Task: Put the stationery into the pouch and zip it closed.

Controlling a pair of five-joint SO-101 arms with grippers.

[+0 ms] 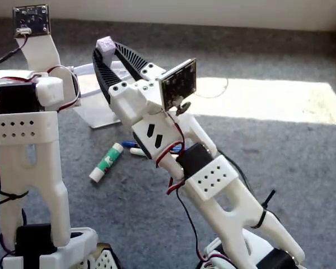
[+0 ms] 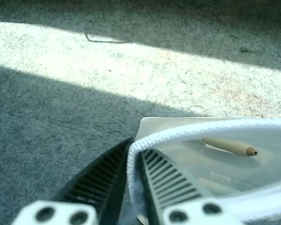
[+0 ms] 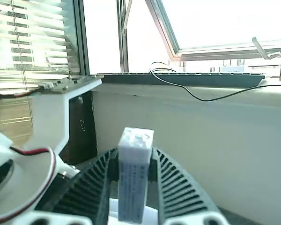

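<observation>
— What is held by the right gripper (image 3: 135,157)?
— A small white block eraser (image 3: 133,183) is pinched between its black ribbed fingers (image 3: 175,187). From above, the eraser is seen held up in the air, in the upper left part of the frame.

— And the left gripper (image 2: 133,147)?
— It is closed tight on the white zipper edge of the see-through plastic pouch (image 2: 201,131). A thin tan stick (image 2: 229,146), like a pencil, is seen lying inside the pouch.

— Where is the pouch seen from above?
— It is seen left of the middle, on the grey carpet (image 1: 269,168), partly hidden behind the right arm (image 1: 213,179).

— What is seen outside the pouch?
— A green and white glue stick (image 1: 106,162) is laid on the carpet, lower left of the middle. A blue pen (image 1: 130,144) is seen near it, half hidden by the right arm.
</observation>
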